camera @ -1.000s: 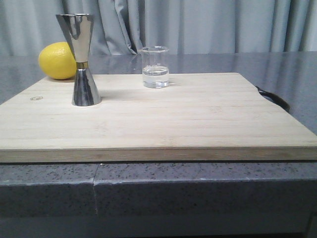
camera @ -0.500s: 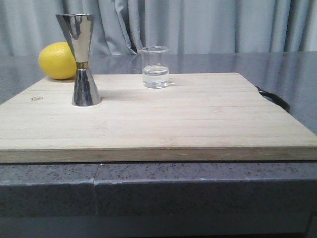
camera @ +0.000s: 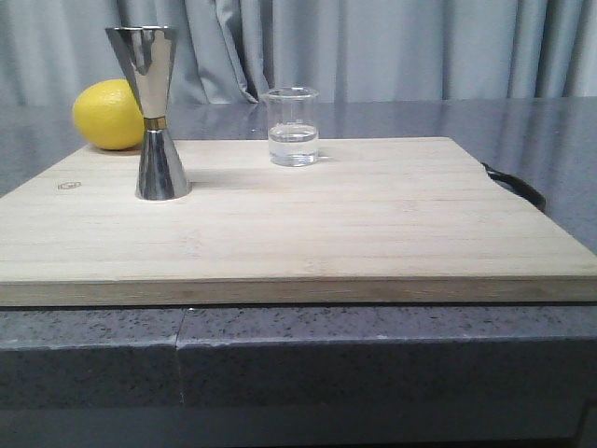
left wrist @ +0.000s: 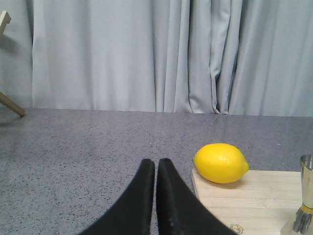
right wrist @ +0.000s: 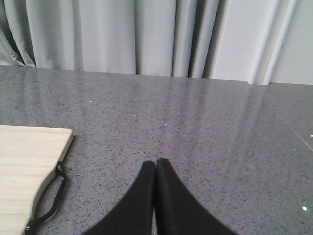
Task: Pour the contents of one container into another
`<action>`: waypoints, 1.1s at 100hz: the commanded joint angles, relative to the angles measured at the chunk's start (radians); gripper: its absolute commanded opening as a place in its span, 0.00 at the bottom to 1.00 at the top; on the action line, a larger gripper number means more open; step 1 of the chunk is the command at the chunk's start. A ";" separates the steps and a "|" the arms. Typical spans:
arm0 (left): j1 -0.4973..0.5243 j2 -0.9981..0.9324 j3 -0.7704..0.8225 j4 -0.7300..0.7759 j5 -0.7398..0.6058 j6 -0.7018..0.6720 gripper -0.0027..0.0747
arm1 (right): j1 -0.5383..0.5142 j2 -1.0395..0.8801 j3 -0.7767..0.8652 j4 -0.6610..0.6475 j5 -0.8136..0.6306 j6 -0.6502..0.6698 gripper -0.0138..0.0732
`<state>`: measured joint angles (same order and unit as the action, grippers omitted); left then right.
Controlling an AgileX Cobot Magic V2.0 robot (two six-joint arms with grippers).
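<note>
A small clear glass beaker [camera: 293,126], part full of clear liquid, stands at the far middle of the wooden cutting board [camera: 326,224]. The tall steel double jigger [camera: 155,112] with a gold waist band stands upright at the board's far left; its edge [left wrist: 305,203] shows in the left wrist view. My left gripper [left wrist: 156,163] is shut and empty over the grey counter, left of the board. My right gripper [right wrist: 156,163] is shut and empty over the counter, right of the board. Neither gripper appears in the front view.
A yellow lemon [camera: 109,114] lies behind the jigger at the board's far left corner, also in the left wrist view as the lemon [left wrist: 220,162]. A black strap handle [camera: 516,184] hangs off the board's right edge. Grey curtains close the back.
</note>
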<state>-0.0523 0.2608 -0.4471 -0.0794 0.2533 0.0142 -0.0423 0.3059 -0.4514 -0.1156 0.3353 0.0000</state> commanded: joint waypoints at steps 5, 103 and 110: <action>-0.009 0.017 -0.033 -0.006 -0.079 -0.003 0.01 | -0.007 0.018 -0.035 -0.002 -0.086 -0.006 0.10; -0.009 0.017 -0.033 -0.013 -0.087 -0.003 0.73 | -0.008 0.018 -0.035 0.008 -0.084 0.000 0.85; -0.009 0.017 -0.033 -0.013 -0.087 -0.003 0.71 | -0.008 0.018 -0.035 0.008 -0.084 0.000 0.85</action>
<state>-0.0523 0.2608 -0.4471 -0.0813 0.2479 0.0142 -0.0423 0.3059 -0.4514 -0.1021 0.3326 0.0000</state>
